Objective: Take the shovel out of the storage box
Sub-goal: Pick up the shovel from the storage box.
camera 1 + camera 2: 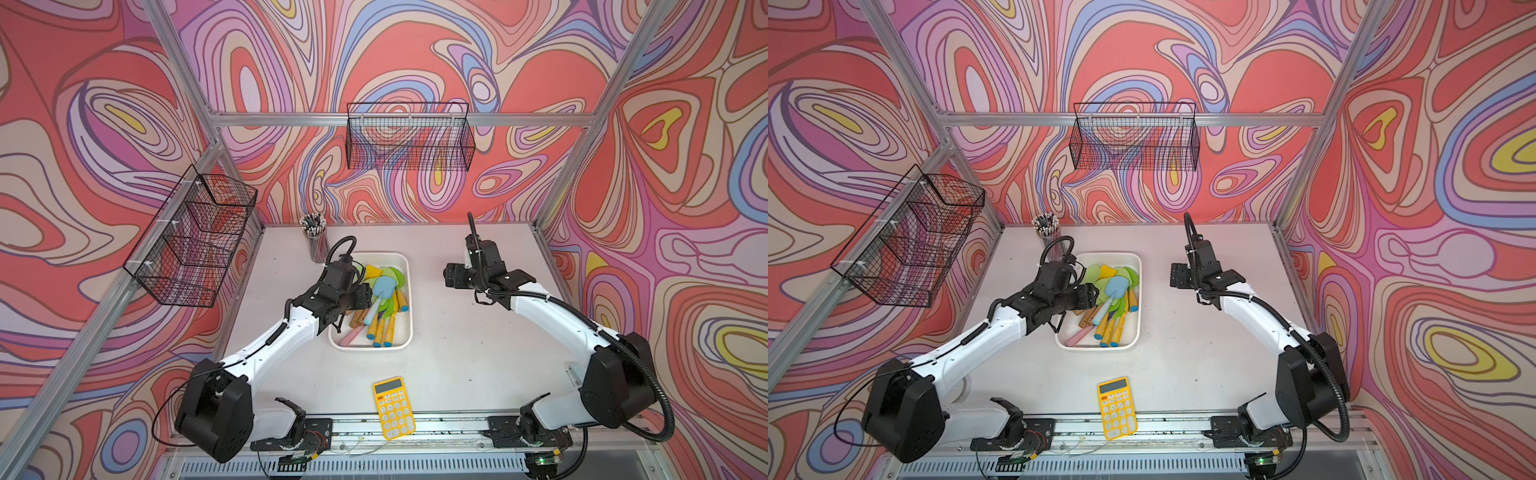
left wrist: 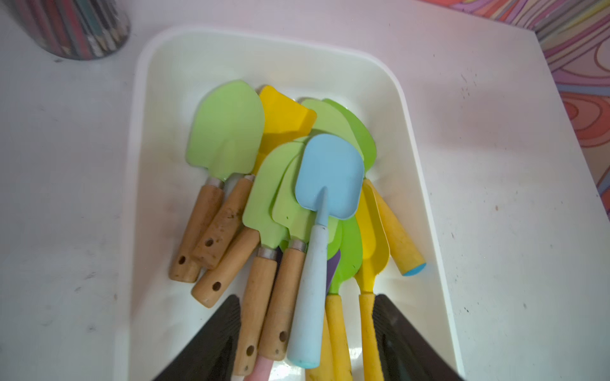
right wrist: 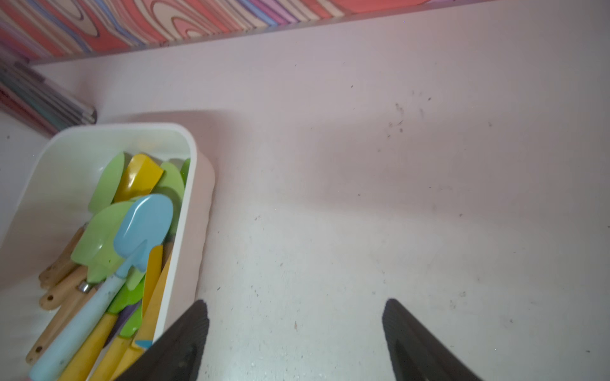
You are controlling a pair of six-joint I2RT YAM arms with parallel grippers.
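Observation:
The white storage box (image 1: pixel 411 299) (image 1: pixel 1139 299) sits mid-table and holds several toy shovels with green, yellow and blue blades. A light blue shovel (image 1: pixel 382 286) (image 2: pixel 330 174) (image 3: pixel 145 224) lies on top of the pile. My left gripper (image 1: pixel 357 299) (image 2: pixel 307 297) hangs over the box's left middle. Its jaws stand apart, astride the blue handle, two wooden handles and two yellow ones. My right gripper (image 1: pixel 455 274) (image 3: pixel 296 301) hovers open over bare table to the right of the box, with nothing between its fingers.
A clear cup of pencils (image 1: pixel 316 241) stands just behind the box's left corner. A yellow calculator (image 1: pixel 393 407) lies near the front edge. Black wire baskets hang on the left frame (image 1: pixel 195 241) and the back rail (image 1: pixel 409 137).

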